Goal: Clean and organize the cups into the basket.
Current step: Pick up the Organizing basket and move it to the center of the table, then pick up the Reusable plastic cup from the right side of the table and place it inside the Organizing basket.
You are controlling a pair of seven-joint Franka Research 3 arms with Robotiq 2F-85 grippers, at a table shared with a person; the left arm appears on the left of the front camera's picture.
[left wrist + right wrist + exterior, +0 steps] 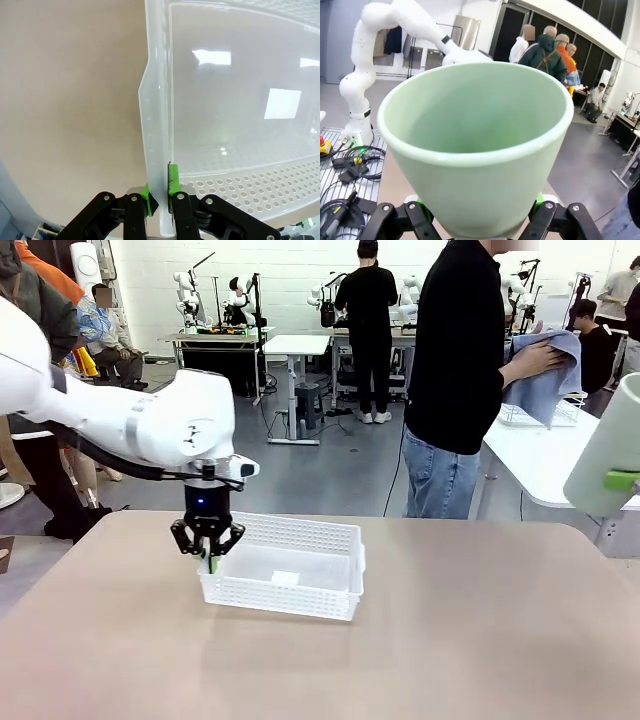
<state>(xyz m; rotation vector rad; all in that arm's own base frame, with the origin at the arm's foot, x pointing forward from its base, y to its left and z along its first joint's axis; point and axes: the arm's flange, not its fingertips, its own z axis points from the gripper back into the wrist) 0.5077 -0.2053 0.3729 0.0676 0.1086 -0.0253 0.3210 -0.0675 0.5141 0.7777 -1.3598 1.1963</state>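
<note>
We see bright, even overhead light; glare patches shine on the basket (225, 125) floor, and wrist views bend at their edges

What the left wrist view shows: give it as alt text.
The left gripper is shut on the thin wall of the white basket, a green pad on each side. The basket's glossy floor lies right of it, the tan table left.

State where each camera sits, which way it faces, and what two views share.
Front: robot's side, facing across the table to a person; left gripper grips the basket.
Left wrist: looks down its fingers, clamped on the basket wall.
Right wrist: looks into the mint cup; right gripper holds it.
Shared: front and left wrist show the basket.
</note>
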